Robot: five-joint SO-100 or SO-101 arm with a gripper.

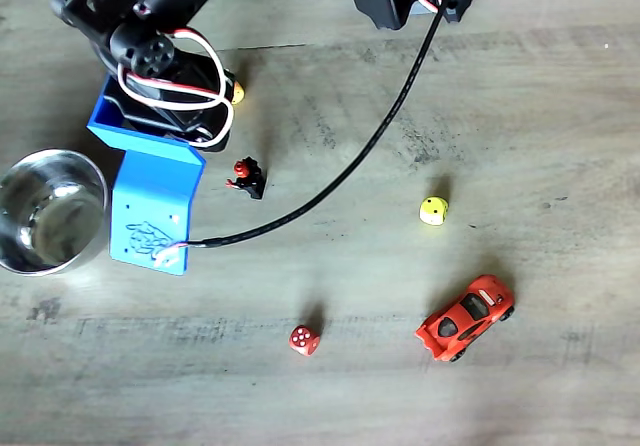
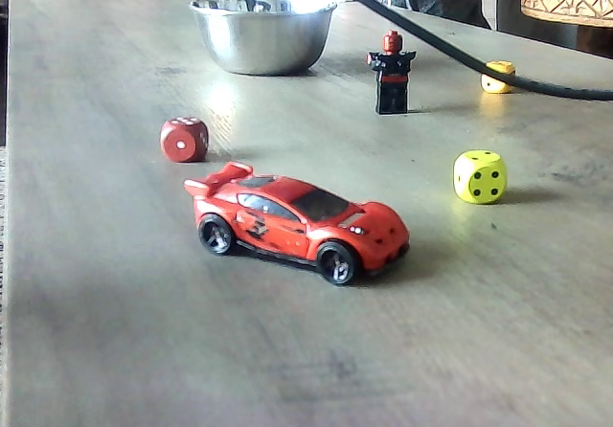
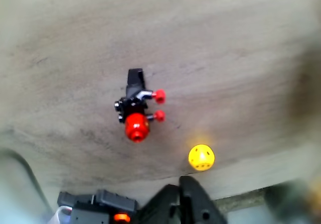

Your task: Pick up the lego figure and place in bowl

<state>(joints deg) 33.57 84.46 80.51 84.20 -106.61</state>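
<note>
The tiny black toy figure with a red head (image 2: 393, 73) stands upright on the grey wooden bench (image 2: 115, 331), free of the black hand (image 3: 179, 196) whose jaws look nearly together, right of the shiny round steel bowl (image 2: 261, 36); no readable writing.

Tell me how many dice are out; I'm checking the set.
3: red die toward the near table edge, yellow die above the car, another yellow die half hidden beside the arm. More may be hidden.
</note>
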